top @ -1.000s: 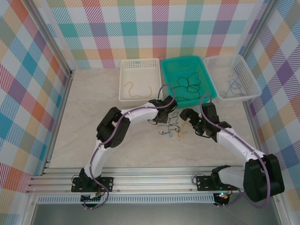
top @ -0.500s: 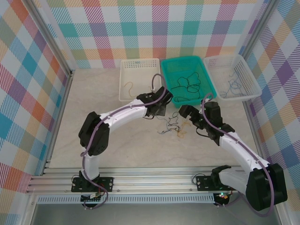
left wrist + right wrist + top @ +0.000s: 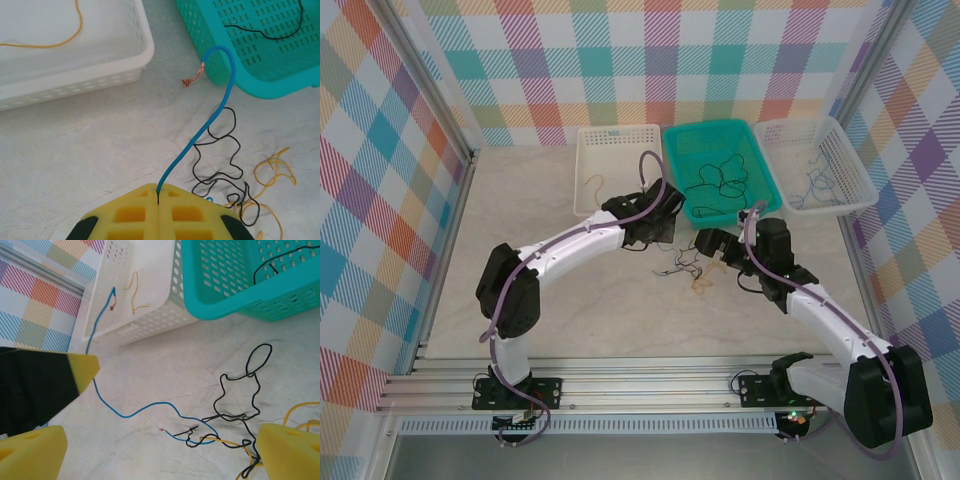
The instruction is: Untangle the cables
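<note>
On the table before the baskets lies a tangle of cables (image 3: 685,268). My left gripper (image 3: 159,194) is shut on a blue cable (image 3: 200,130), which rises from the pads to a bare copper end. In the right wrist view the blue cable (image 3: 125,415) trails from the left gripper (image 3: 75,370) back into loops of black cable (image 3: 240,385) and orange cable (image 3: 225,442). My right gripper (image 3: 161,432) hangs open above the tangle with nothing between its fingers. From above, the left gripper (image 3: 655,235) is left of the tangle and the right gripper (image 3: 712,243) is right of it.
Three baskets stand at the back: a white basket (image 3: 582,200) with an orange cable, a teal basket (image 3: 672,170) with black cables, and a white basket (image 3: 865,190) with blue cables. The teal basket's corner (image 3: 250,87) is close to the held cable.
My left gripper has risen, drawing the blue cable out of the tangle. The right gripper has shifted slightly left and back.
</note>
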